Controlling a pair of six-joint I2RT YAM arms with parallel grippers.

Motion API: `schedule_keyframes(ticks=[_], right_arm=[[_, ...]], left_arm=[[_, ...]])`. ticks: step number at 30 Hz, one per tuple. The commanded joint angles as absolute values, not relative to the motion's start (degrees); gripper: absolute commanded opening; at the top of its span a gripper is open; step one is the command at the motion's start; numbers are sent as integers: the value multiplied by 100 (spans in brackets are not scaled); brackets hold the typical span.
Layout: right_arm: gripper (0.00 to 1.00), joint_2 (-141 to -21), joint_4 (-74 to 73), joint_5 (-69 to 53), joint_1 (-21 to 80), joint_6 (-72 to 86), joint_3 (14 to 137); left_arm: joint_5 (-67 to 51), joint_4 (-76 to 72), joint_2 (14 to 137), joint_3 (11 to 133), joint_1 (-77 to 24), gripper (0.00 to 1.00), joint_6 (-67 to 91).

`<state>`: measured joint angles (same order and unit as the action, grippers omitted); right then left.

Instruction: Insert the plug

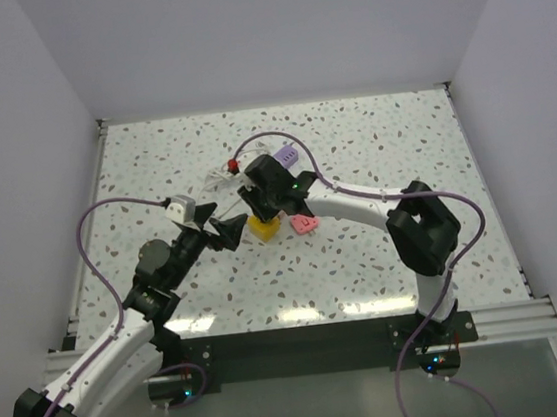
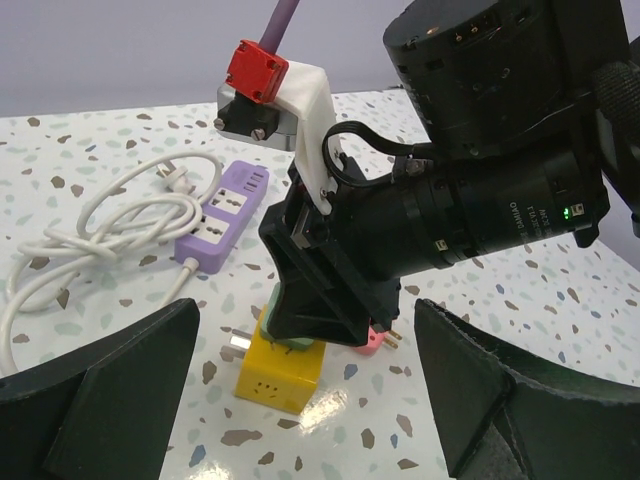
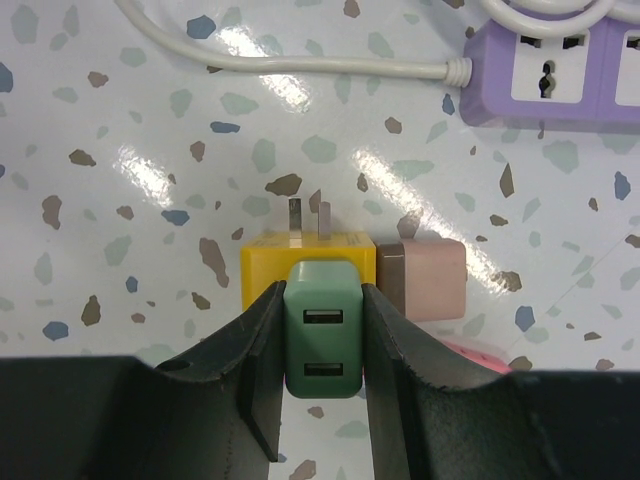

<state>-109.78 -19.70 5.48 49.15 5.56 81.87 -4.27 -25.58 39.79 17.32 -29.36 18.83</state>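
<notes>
One green plug [image 3: 322, 345] was clamped by the right gripper [image 3: 322, 292], set against a yellow adapter [image 3: 262, 265], near a purple strip [image 3: 545, 70]; the left gripper [image 1: 231, 231] was held wide open nearby.

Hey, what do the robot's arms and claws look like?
Left arm and right arm: white links, bulky black joints, a purple cable looping along each. Left claw and right claw: black and wedge-shaped. A white bracket with a red block tops the right wrist.
</notes>
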Motion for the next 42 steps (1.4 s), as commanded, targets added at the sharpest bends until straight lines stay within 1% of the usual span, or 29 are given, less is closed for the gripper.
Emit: schedule_keyframes(ticks=[1, 10, 16, 21, 28, 38, 42], right_arm=[[0, -11575, -3603, 668, 4939, 764, 7488], [0, -11277, -3929, 1081, 4913, 896, 7594], [0, -11118, -3745, 827, 4685, 914, 7497], [0, -10899, -3271, 10, 4368, 923, 7400], [0, -10819, -3085, -904, 4175, 923, 7664], [0, -10802, -2497, -1897, 3850, 1169, 7488], [0, -10714, -2487, -1960, 3841, 1222, 7611]], left_arm=[[-448, -2725, 3973, 1758, -2918, 95, 1775], [-431, -2698, 3920, 1749, -2909, 95, 1767], [-527, -2795, 3823, 1679, -2909, 95, 1714], [-641, -2944, 3841, 1626, -2918, 95, 1644], [-782, -3085, 3858, 1565, -2918, 95, 1565], [-905, -3234, 3937, 1521, -2918, 95, 1503], [-1028, -3392, 4060, 1503, -2909, 95, 1433]])
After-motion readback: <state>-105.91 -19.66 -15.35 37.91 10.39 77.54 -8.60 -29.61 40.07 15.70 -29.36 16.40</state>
